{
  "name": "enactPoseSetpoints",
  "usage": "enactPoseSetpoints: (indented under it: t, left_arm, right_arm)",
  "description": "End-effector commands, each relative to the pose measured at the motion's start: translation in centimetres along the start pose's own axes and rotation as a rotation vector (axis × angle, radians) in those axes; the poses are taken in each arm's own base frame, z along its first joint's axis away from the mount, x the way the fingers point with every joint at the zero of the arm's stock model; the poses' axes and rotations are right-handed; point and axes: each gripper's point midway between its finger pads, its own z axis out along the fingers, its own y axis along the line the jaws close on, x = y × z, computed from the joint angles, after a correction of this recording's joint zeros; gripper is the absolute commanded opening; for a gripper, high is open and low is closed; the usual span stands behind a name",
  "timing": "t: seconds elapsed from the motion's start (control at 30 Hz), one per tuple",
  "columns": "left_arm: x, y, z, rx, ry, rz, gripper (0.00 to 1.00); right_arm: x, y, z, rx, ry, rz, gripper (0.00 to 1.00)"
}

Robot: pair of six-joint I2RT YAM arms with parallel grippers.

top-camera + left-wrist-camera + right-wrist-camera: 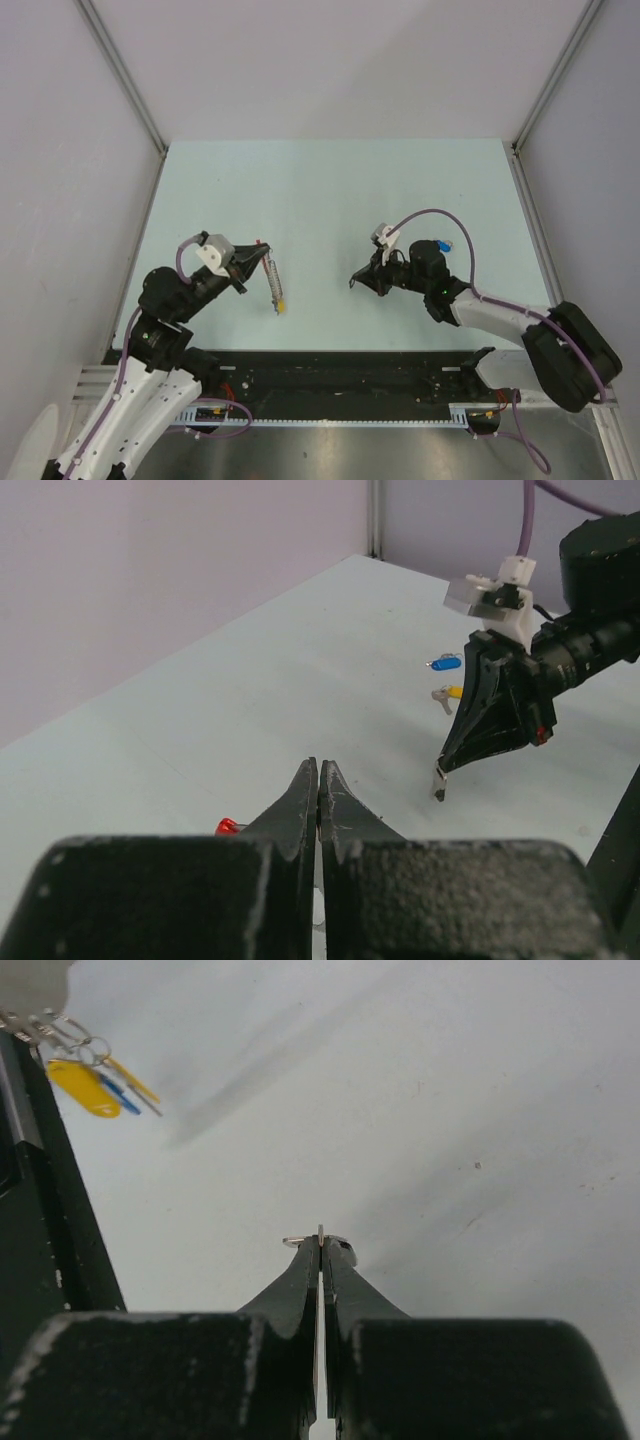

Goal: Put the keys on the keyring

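Left fingers (300,792) are pressed together, with a red bit showing just beside them. From above they pinch the keyring (273,280) at its red end; the ring runs from them toward the near edge of the worktop (330,190), a yellow tag (282,307) at its far tip. Right fingers (297,1275) are clamped on a thin silver key (319,1235), well apart from the keyring.

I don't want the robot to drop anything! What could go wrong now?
The right gripper pinches its small key by just a thin edge, so it might slip out. The left gripper holds the keyring by one end, so the ring could swing away when the key pushes on it.
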Motion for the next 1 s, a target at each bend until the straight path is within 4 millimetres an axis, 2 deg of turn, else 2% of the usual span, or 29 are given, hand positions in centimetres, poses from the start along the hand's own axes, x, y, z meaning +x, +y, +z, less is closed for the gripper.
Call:
enactPoseSetpoints:
  t: [0.0,0.1,0.23,0.47,0.6,0.77,0.87,0.97]
  left_arm:
    - [-0.9,0.9,-0.1,-0.043,-0.034,0.036,0.0]
    - [-0.9,1.0,-0.3,-0.053,-0.035,0.043,0.01]
    - [-1.1,1.1,-0.5,-0.058,-0.042,0.052,0.0]
    - [-1.2,1.1,-0.6,-0.061,-0.048,0.055,0.0]
    - [-1.2,1.0,-0.5,-0.057,-0.049,0.054,0.01]
    - [-1.1,1.0,-0.4,-0.056,-0.045,0.051,0.01]
    - [-1.0,1.0,-0.4,-0.052,-0.042,0.05,0.0]
    - [-1.1,0.9,-0.4,-0.046,-0.046,0.05,0.0]
  right_arm:
    - [-2.0,-0.4,2.1,0.014,-0.136,-0.047,0.0]
    - [-0.6,-0.9,2.7,0.044,-0.115,-0.057,0.0]
    - [2.9,-0.7,3.3,0.059,-0.029,-0.028,0.03]
    - [7.5,0.3,2.0,0.128,0.083,0.048,0.07]
    - [9.1,0.2,1.2,0.175,0.104,0.088,0.11]
    - [10.2,-0.3,0.4,0.224,0.124,0.125,0.22]
    - [9.7,0.0,0.2,0.223,0.125,0.124,0.29]
    - [8.1,0.5,-0.2,0.217,0.107,0.116,0.37]
